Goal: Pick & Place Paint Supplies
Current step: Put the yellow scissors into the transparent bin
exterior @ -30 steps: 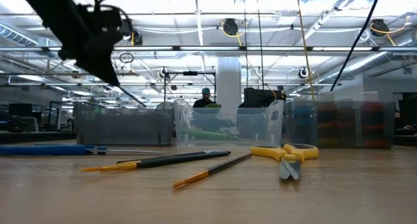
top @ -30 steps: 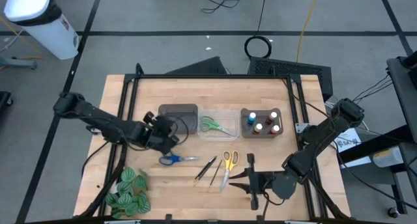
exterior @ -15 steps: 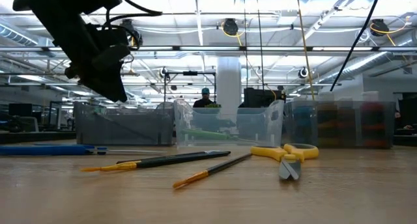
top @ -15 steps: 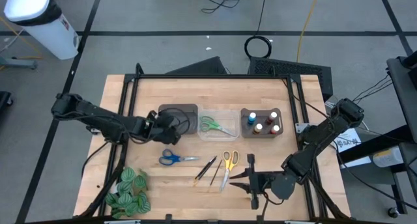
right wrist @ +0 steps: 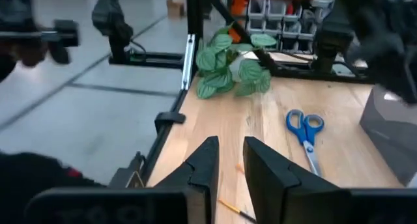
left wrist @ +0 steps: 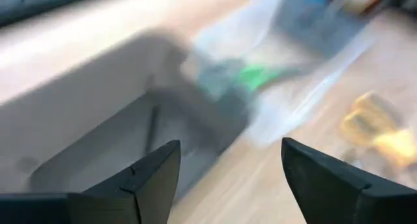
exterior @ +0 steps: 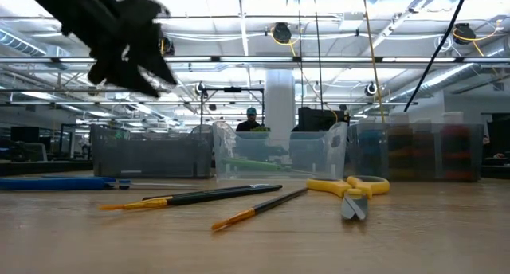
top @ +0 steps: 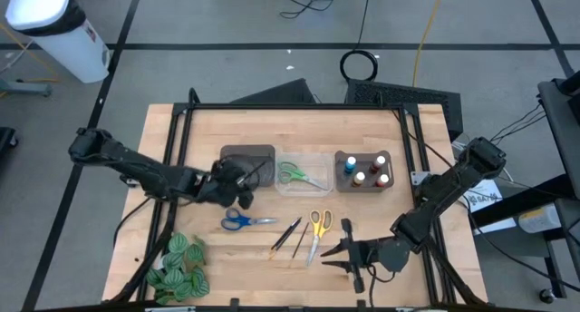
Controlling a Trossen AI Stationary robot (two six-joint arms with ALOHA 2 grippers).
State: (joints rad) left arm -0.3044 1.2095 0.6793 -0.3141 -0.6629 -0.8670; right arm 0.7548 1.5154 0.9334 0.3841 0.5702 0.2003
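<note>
The left gripper (top: 237,178) is held up over the grey bin (top: 247,158), and its fingers (left wrist: 153,178) are spread wide apart with nothing between them. The blue scissors (top: 243,221) are seen on the table (top: 163,140) just below it, the three paintbrushes (top: 288,234) and yellow scissors (top: 317,227) a bit further off. The green scissors (top: 294,175) are kept in the clear bin (top: 304,189) beside it. The right gripper (top: 337,250) is coming down near the paintbrushes, its fingers (right wrist: 205,168) almost together, empty. No writing can be read.
</note>
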